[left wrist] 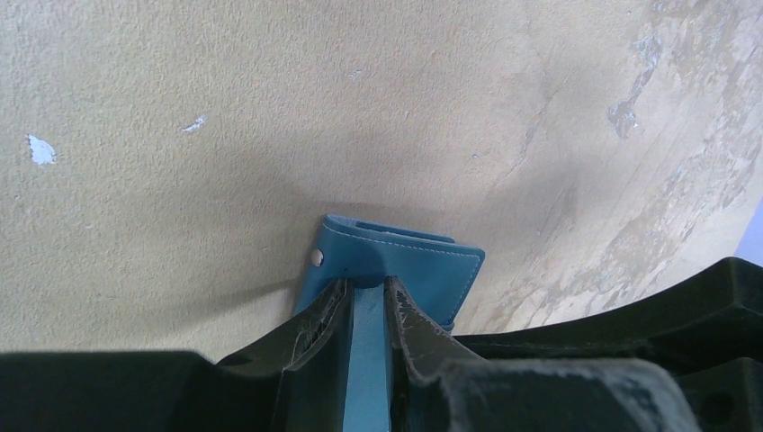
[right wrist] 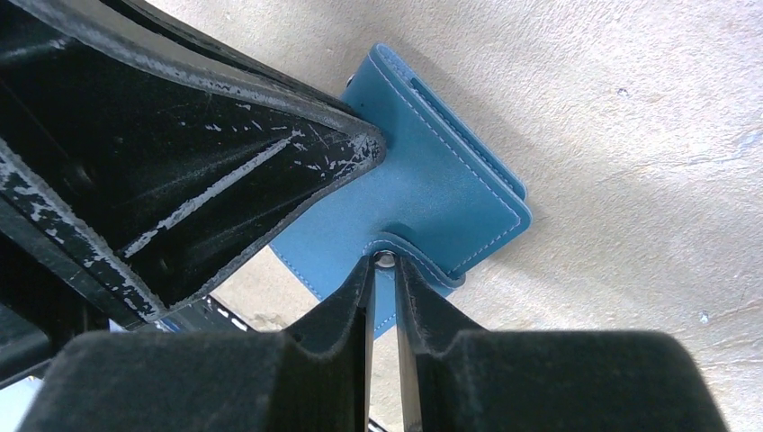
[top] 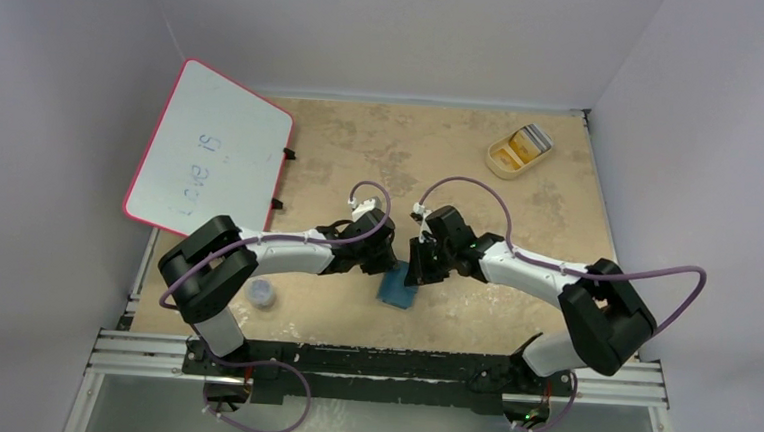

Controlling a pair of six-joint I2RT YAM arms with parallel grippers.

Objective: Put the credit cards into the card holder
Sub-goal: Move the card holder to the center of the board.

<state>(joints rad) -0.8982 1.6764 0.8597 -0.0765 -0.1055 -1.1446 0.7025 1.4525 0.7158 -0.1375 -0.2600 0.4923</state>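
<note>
The blue card holder [top: 397,287] lies folded on the table between both arms, near the front. My left gripper [top: 391,264] is shut on its left edge; in the left wrist view blue leather [left wrist: 423,270] fills the gap between the fingertips [left wrist: 335,301] of the gripper [left wrist: 369,288]. My right gripper [top: 416,270] is shut on the holder's snap tab; in the right wrist view the gripper [right wrist: 385,264] pinches the tab with its silver snap, against the card holder [right wrist: 432,189]. The credit cards [top: 529,139], orange-yellow and grey, lie in a tray at the back right.
A beige oval tray [top: 499,164] holds the cards. A pink-rimmed whiteboard [top: 212,151] leans at the back left. A small round grey cap [top: 263,292] sits near the left arm's base. The left arm's finger [right wrist: 225,180] crosses the right wrist view.
</note>
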